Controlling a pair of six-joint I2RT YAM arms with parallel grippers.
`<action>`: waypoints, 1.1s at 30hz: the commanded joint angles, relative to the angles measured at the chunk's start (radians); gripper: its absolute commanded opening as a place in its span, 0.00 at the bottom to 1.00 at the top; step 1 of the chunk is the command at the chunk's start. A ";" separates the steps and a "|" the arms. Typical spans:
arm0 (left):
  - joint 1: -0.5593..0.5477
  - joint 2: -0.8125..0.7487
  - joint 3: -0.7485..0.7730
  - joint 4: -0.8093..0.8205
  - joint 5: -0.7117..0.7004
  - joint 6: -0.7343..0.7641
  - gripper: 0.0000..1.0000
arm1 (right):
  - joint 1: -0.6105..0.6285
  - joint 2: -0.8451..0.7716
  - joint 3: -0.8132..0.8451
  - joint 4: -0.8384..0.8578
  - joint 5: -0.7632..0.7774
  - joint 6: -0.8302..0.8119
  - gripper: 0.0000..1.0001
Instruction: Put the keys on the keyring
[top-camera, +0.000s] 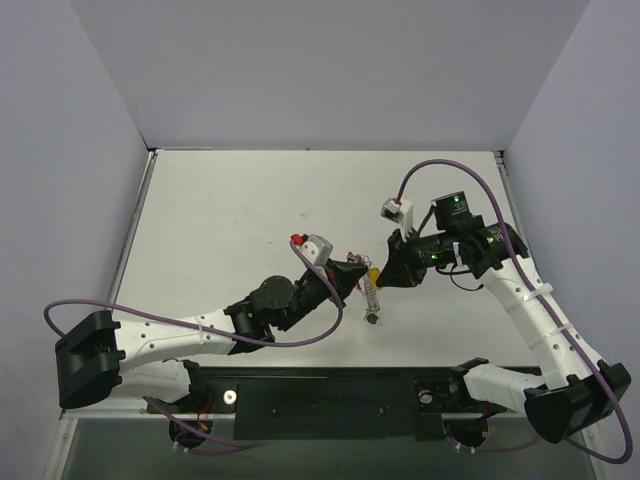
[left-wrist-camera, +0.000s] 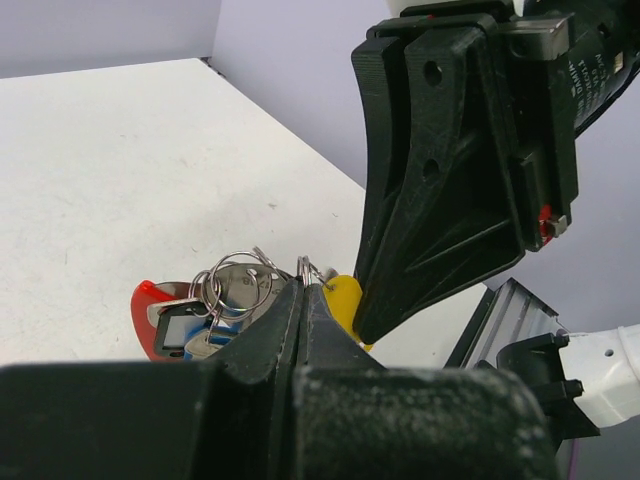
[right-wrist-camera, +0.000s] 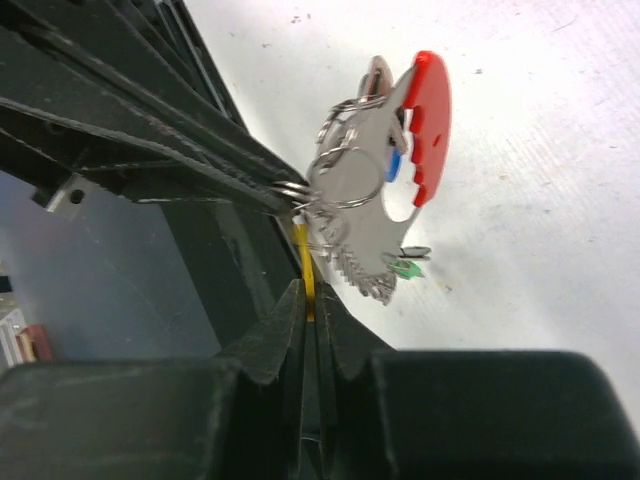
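My arms bend inward, tips meeting over the middle of the worktop (top-camera: 230, 200). My left tool (top-camera: 352, 276) is clamped on the keyring (left-wrist-camera: 236, 276). My right tool (top-camera: 386, 270) pinches the yellow key (left-wrist-camera: 345, 300) just beside the ring.

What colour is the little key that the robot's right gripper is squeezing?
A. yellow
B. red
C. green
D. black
A: in the right wrist view, the yellow key sits pinched between the closed fingers of the right gripper.
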 joint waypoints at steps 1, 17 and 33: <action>-0.005 -0.028 0.041 0.058 -0.005 -0.003 0.00 | 0.000 0.011 0.015 0.013 -0.062 0.019 0.00; 0.077 -0.163 -0.048 -0.012 0.257 0.156 0.00 | -0.074 0.037 0.117 -0.200 -0.097 -0.178 0.00; 0.090 -0.137 -0.111 0.278 0.260 0.213 0.00 | 0.037 0.056 0.045 -0.287 -0.071 -0.269 0.00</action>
